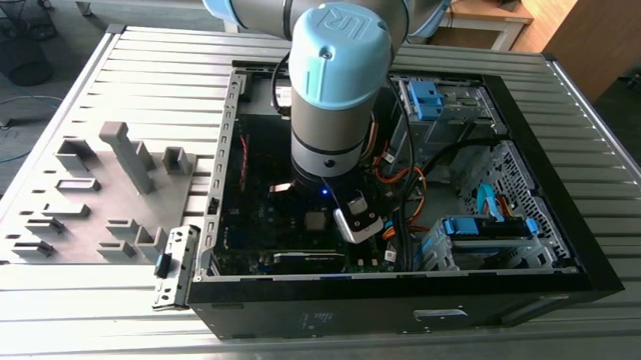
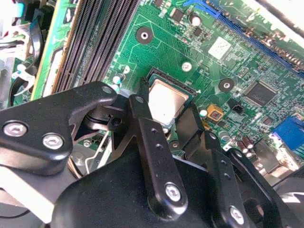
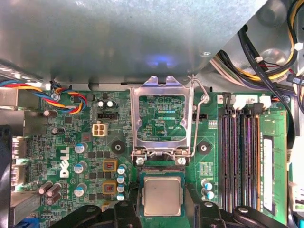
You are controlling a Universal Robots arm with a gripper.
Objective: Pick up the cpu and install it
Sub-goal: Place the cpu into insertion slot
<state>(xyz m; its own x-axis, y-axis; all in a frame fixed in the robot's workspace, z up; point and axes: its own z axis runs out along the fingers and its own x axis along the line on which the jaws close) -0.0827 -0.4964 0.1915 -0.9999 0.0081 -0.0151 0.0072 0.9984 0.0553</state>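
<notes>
**Black gripper (image 3: pixel 164 213) closed on small silvery-grey square cpu (image 3: pixel 162 195)**

Its fingers (image 3: pixel 124 212) hold the sides of the chip, which lies flat in the black socket frame (image 2: pixel 166 77) on the green motherboard (image 3: pixel 211 164), just beside the folded-back silver metal retention plate (image 3: pixel 161 85).

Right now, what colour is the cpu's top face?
Pale silvery-grey; the cpu shows best in the first wrist view.

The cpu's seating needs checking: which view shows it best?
The first wrist view: the cpu faces the camera squarely, its whole face showing. The second wrist view shows it slanted, one edge hidden; the exterior view, a tiny pale square by the arm.
</notes>
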